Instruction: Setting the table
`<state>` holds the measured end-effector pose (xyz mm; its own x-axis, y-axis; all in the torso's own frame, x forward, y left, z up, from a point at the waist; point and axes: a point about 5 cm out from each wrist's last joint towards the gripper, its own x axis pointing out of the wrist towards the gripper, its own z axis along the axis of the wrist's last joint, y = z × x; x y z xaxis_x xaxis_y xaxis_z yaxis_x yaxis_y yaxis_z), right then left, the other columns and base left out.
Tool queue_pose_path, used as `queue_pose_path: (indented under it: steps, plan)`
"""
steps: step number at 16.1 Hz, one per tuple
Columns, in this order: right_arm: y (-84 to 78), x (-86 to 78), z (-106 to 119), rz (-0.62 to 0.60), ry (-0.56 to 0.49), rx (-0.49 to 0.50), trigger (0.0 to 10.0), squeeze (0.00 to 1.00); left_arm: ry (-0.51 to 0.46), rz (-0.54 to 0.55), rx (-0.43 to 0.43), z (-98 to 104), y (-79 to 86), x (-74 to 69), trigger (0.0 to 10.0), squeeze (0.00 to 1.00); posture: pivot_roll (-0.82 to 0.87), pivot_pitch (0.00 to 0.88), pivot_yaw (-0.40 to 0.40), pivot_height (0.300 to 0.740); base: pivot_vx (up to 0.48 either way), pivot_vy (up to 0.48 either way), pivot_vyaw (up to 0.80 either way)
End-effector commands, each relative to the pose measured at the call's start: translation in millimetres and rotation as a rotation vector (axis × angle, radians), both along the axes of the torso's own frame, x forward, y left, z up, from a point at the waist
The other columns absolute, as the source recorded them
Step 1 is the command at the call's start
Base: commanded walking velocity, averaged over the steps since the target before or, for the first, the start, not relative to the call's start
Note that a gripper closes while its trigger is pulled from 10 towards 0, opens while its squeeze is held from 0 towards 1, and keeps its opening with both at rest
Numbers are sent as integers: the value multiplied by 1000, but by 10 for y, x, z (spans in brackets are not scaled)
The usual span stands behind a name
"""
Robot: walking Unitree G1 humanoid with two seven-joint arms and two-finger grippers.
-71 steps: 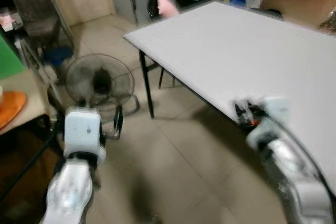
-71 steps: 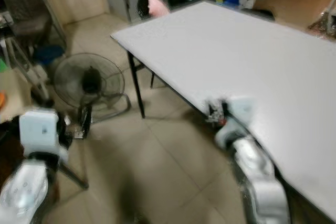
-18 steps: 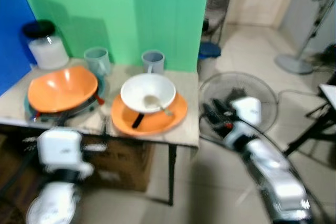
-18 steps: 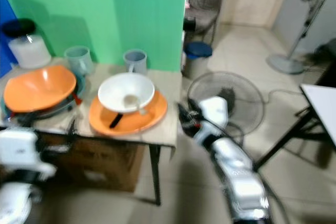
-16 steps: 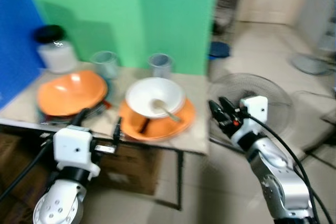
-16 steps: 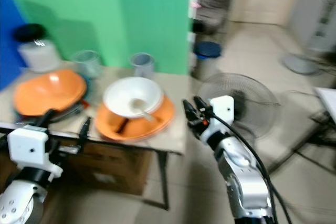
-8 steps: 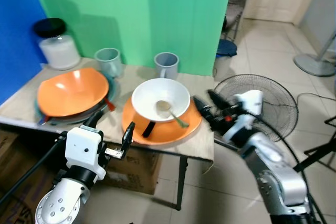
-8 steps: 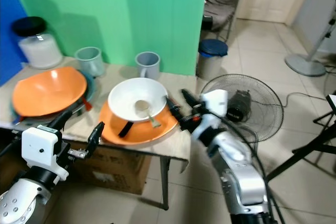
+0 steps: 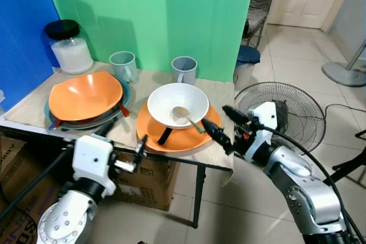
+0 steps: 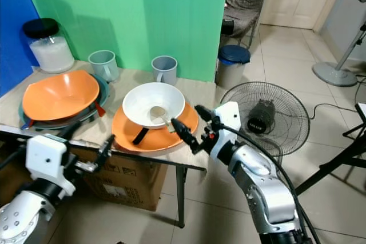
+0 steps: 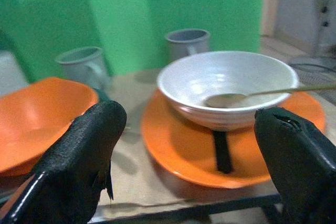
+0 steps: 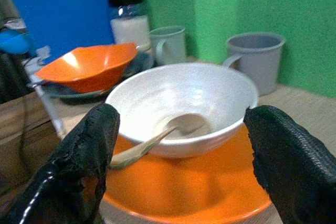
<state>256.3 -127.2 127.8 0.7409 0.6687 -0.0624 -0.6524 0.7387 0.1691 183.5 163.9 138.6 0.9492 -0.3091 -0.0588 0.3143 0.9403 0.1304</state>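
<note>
Reaching closer than before, right end effector (image 9: 222,125) spreads its fingers just right of the plate (image 9: 178,135) holding the bowl (image 9: 178,104) and spoon (image 9: 188,117) on the bench (image 9: 34,106), while left end effector (image 9: 122,147) waits released at the near edge.

1. I see even, bright indoor light, and the head views are sharp.
2. Soft shadows fall on the green panel (image 9: 171,15) behind the jar (image 9: 68,47) and mugs.
3. In my wrist views, the black fingers (image 11: 79,161) loom blurred up close.
4. The white bowl (image 12: 181,103) near that panel carries a mild sheen.
</note>
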Motion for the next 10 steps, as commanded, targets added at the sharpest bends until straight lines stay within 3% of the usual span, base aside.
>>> queue_pose_path:
  steps: [1,6,10]
  plan:
    - [0,16,84,34,-19,17,10000,1000,1,-48,-14,44,-51,-23,10000,0,-17,0,22,740,0,0,0]
    - [77,-81,66,131,-13,19,10000,1000,40,-97,-23,-11,-122,-53,10000,0,-21,0,20,740,0,0,0]
    - [138,-123,-14,169,-3,-65,10000,1000,52,-101,-24,-8,-119,-58,10000,0,-17,0,19,740,0,0,0]
